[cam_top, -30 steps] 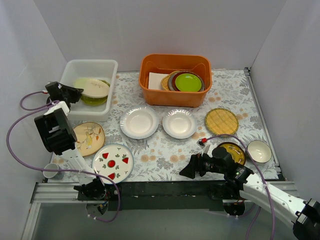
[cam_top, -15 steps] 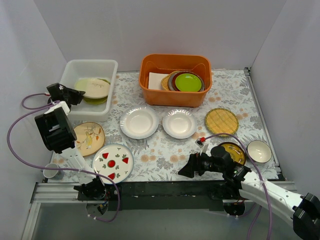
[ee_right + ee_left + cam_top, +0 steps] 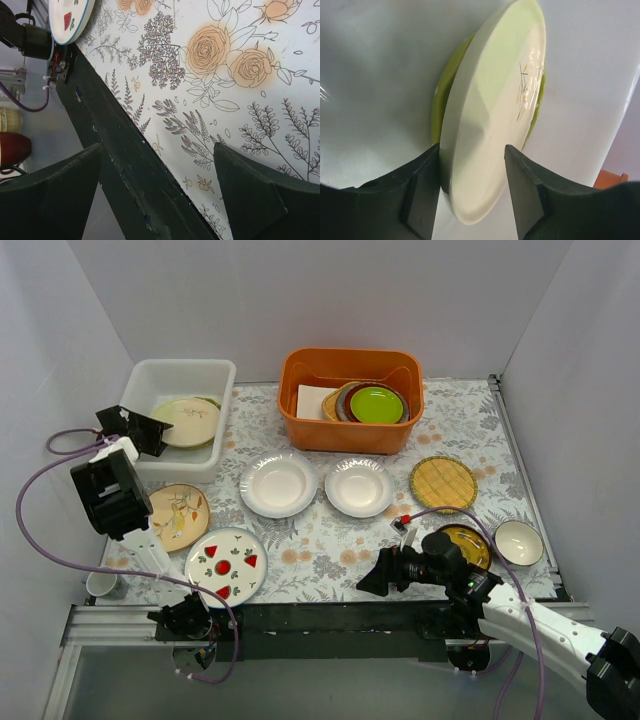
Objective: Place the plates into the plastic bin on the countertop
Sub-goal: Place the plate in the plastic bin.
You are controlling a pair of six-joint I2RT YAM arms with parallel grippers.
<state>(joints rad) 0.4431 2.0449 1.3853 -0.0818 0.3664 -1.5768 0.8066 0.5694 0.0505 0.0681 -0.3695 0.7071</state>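
Inside the white plastic bin (image 3: 150, 377) a cream plate (image 3: 188, 420) rests on a green plate (image 3: 440, 95). My left gripper (image 3: 150, 430) hovers at the bin's left rim. In the left wrist view the cream plate (image 3: 490, 120) stands between the left gripper's (image 3: 472, 150) fingers, with a gap at the right finger (image 3: 520, 185), so the jaws are open. On the countertop (image 3: 320, 540) lie a peach plate (image 3: 178, 515), a red-fruit plate (image 3: 226, 565), two white plates (image 3: 278, 483) (image 3: 359, 486), a yellow woven plate (image 3: 442, 482) and a dark brown-gold plate (image 3: 463, 543). My right gripper (image 3: 372, 580) stands open and empty at the front edge.
An orange tub (image 3: 351, 430) at the back holds a lime-green plate (image 3: 377, 403) on a stack. A white bowl (image 3: 519, 542) sits at the right edge. The black front rail (image 3: 130, 165) runs under the right gripper (image 3: 160, 150). A small cup (image 3: 101, 582) stands near the left arm's base.
The left jaws have opened, and the cream plate has settled from a tilt to lie flatter on the green plate in the bin. The right gripper has barely shifted.
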